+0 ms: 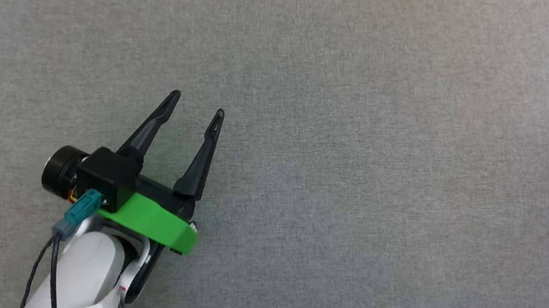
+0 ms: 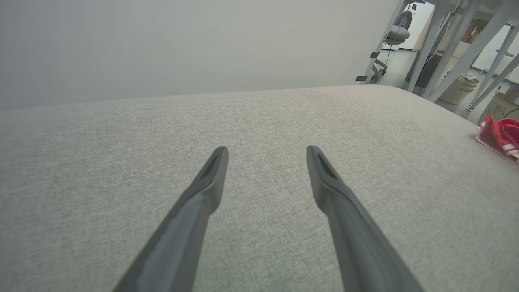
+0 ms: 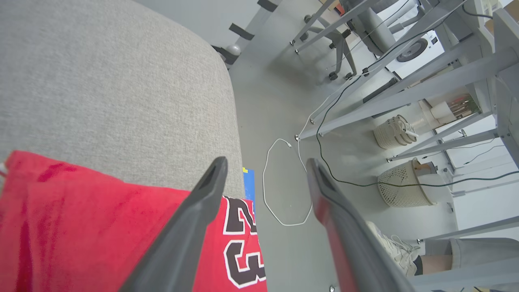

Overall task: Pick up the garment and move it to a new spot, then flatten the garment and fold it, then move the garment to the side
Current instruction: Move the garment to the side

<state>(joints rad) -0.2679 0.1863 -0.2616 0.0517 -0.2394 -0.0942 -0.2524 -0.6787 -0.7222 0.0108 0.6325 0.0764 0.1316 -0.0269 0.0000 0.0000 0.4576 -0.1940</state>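
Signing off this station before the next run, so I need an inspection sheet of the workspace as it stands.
surface: grey fabric top, smooth.
job's things: red garment with black numerals, lying at the top's right edge.
clutter: nothing seen.
grippers: left gripper open over bare fabric; right gripper open over the garment's edge.
cables: white cable looped on the floor; dark cable beside it.
surroundings: metal frame legs, two baskets, a person's shoe.
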